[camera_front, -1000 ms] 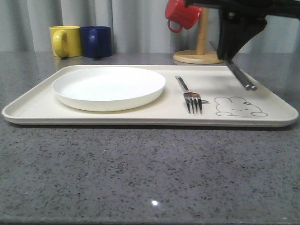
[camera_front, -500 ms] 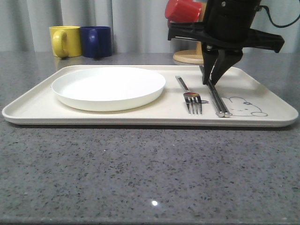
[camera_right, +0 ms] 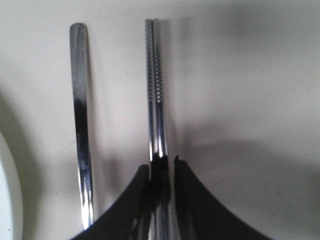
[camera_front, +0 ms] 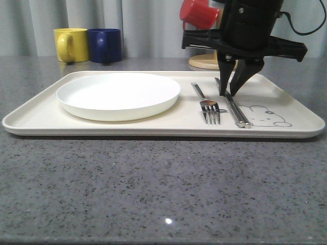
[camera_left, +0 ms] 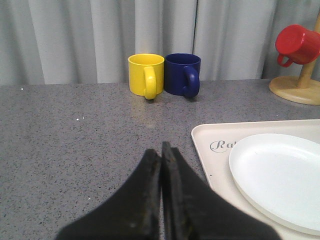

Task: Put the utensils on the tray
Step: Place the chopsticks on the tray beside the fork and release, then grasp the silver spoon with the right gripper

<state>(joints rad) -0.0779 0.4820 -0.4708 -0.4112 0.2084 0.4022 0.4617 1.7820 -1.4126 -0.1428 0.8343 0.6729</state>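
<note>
The cream tray (camera_front: 153, 131) lies across the table with the white plate (camera_front: 117, 94) on its left half. A silver fork (camera_front: 207, 104) rests right of the plate. The pair of chopsticks (camera_front: 236, 109) lies flat on the tray just right of the fork, beside the rabbit drawing. My right gripper (camera_front: 230, 92) stands over their far end, jaws slightly open. In the right wrist view the chopsticks (camera_right: 155, 90) run between the fingers of the right gripper (camera_right: 162, 162) with a gap on one side, the fork (camera_right: 80, 125) alongside. My left gripper (camera_left: 161, 150) is shut on nothing over bare table beside the tray (camera_left: 210, 135).
A yellow mug (camera_front: 70, 44) and a blue mug (camera_front: 104, 45) stand at the back left. A red mug (camera_front: 199, 14) hangs on a wooden stand with a round base (camera_front: 214, 62) just behind the tray. Grey tabletop stretches in front of the tray.
My right gripper carried the chopsticks left and down onto the tray beside the fork. Its jaws have since parted a little, and the chopsticks now lie flat.
</note>
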